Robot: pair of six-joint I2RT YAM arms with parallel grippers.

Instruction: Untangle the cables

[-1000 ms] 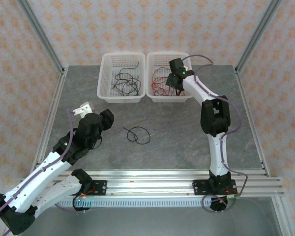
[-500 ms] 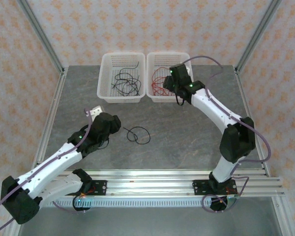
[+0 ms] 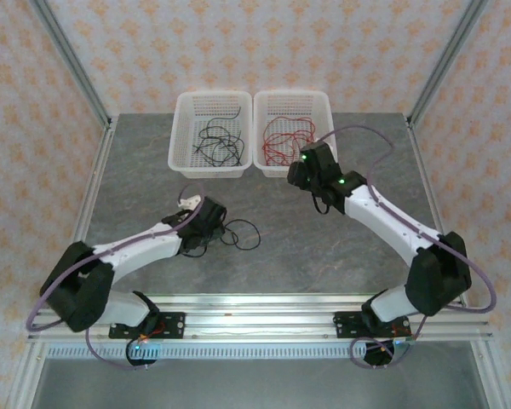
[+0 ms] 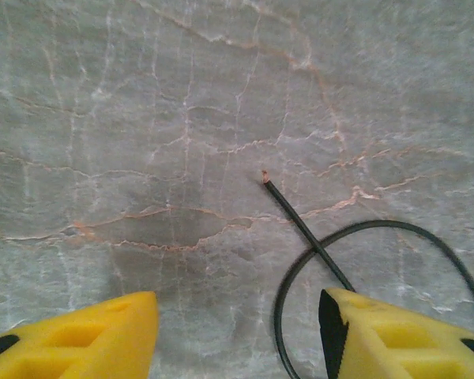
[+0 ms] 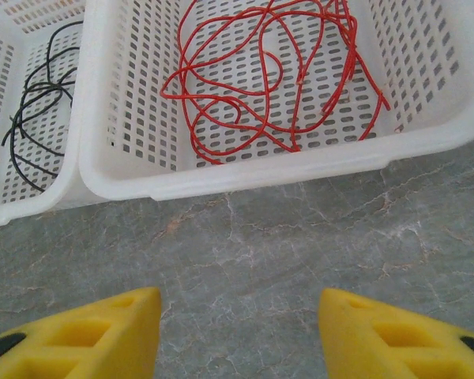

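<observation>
left arm has swung inward, right arm has drawn back. left hand [image 4: 237, 332] hangs low over the bench [image 4: 142, 118], parted and empty, a loose black cable [image 4: 300, 225] below its right finger. right hand [image 5: 237, 332], parted and empty too, faces the baskets [image 5: 245, 178] holding red cables [image 3: 281, 143] and black cables [image 3: 217, 143].

fingers [image 4: 87, 335] apart, black cable [image 4: 300, 225] below

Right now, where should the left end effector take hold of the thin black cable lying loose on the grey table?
Grip the thin black cable on its straight tail near the bare tip, clear of the loop. Come straight down across it: it lies flat on the table.
</observation>
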